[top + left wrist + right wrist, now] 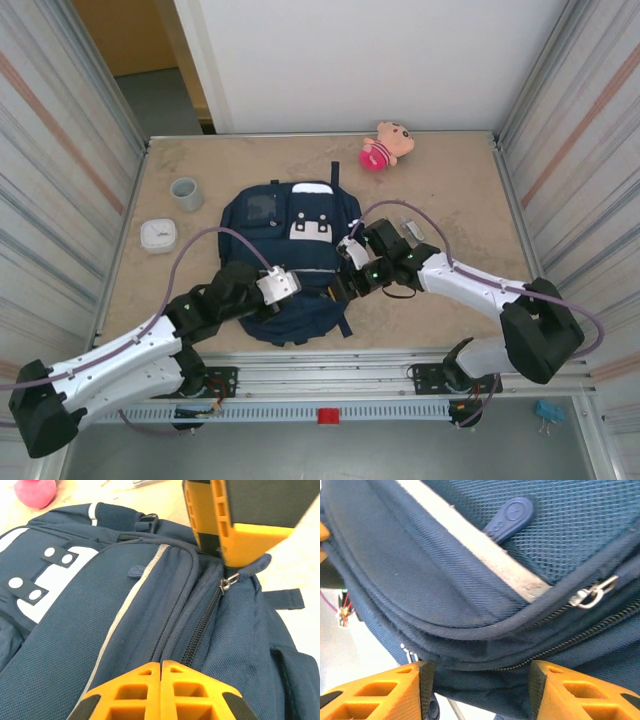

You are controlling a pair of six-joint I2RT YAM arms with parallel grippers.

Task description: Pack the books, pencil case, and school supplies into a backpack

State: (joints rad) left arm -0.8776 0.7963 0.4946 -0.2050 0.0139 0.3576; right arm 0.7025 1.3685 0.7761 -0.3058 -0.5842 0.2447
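**Two grippers working the backpack's zipper**

The backpack (300, 258) is lying flat in the middle of the table (450, 190), front side up, and both arms are reaching over its near half. The left gripper (161, 672) is sitting clenched, its tips pressed together against the fabric where the zipper (202, 625) runs down to it. This is probably to pin the bag so it cannot slide, though I cannot tell whether any cloth is nipped. The right gripper (481, 670) is straddling the bag's seamed edge with its fingers standing apart. Whether they are squeezing that edge cannot be told. It is hovering right by the zipper pull (227, 583), likely because the visible stretch of zipper is closed and nothing can go in until it opens.

Counting what is lying around the one backpack: one pink plush toy (385, 146), one grey cup (186, 193), one white round dish (158, 236) and one small pale oblong thing (411, 228) beside the right arm.
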